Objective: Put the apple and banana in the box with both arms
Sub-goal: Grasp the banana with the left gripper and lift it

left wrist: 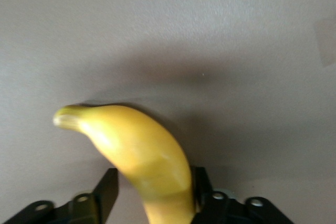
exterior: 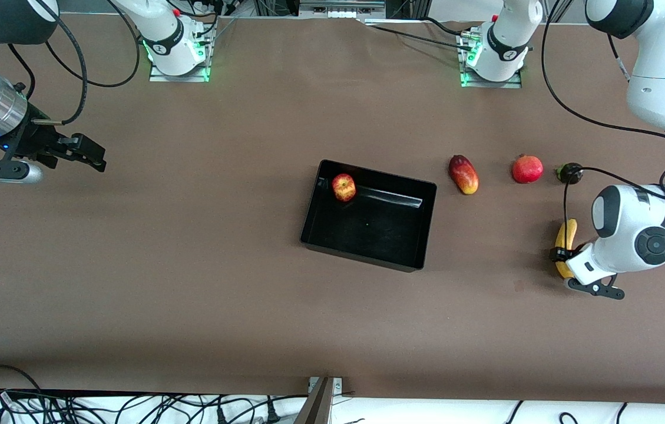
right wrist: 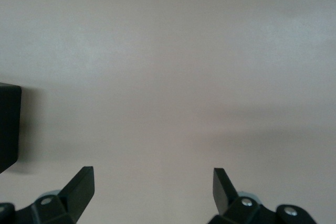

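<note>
The apple (exterior: 344,187) lies in the black box (exterior: 409,259), in the corner toward the robots' bases and the right arm's end. The banana (exterior: 565,237) lies on the table toward the left arm's end. My left gripper (exterior: 562,255) is down over the banana's middle and open. In the left wrist view the banana (left wrist: 139,148) runs between the fingers of the left gripper (left wrist: 153,184): one finger (left wrist: 200,182) touches it, the other (left wrist: 106,190) stands a little off it. My right gripper (exterior: 89,154) waits open and empty over bare table at the right arm's end; it also shows in the right wrist view (right wrist: 152,182).
A red-yellow mango-like fruit (exterior: 463,174), a smooth red round fruit with a crown tip (exterior: 527,169) and a small dark fruit (exterior: 569,172) lie in a row between the box and the left arm. A box corner (right wrist: 8,124) shows in the right wrist view.
</note>
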{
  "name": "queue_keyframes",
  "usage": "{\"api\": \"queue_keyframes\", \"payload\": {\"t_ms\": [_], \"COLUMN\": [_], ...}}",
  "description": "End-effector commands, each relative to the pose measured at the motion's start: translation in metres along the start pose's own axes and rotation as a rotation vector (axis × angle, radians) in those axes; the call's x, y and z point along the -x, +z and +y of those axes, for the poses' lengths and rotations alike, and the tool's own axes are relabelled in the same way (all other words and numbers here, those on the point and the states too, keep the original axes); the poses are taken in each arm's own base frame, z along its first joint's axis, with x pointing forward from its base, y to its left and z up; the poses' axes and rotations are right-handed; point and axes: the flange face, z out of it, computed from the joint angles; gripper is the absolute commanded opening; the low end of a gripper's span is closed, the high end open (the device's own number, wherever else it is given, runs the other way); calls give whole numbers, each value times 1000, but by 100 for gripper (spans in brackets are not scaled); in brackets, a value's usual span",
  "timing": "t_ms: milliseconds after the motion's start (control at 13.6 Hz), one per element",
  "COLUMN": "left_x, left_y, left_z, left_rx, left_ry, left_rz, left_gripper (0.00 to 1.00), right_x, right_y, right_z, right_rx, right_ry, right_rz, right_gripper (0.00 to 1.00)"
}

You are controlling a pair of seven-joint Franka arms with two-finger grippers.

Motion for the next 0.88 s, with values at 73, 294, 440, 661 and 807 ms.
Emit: {"api": "queue_keyframes", "payload": {"t_ms": [73, 294, 440, 661, 807], "left_x": [9, 9, 1, -15, -13], "left_y": [-9, -71, -127, -172, -180], "left_z": [2, 45, 111, 240, 326], "left_rx": [-13, 17, 56, 83, 74], "left_ry": [-2, -52, -120, -291, -366], "left_rz": [6, -102, -119, -160, -156], "left_gripper": [0, 0, 0, 0, 0], "right_x": [-3, -4, -4, -3, -3], "right_y": [-5, -5, -5, -7, -6], "right_z": [6, 6, 6, 5, 5], "right_rx": [5, 5, 5, 2, 3], "right_ry": [10, 13, 13, 13, 13], "right_rz": [7, 10, 10, 13, 11], "right_gripper": [100, 100, 100, 100, 100]}}
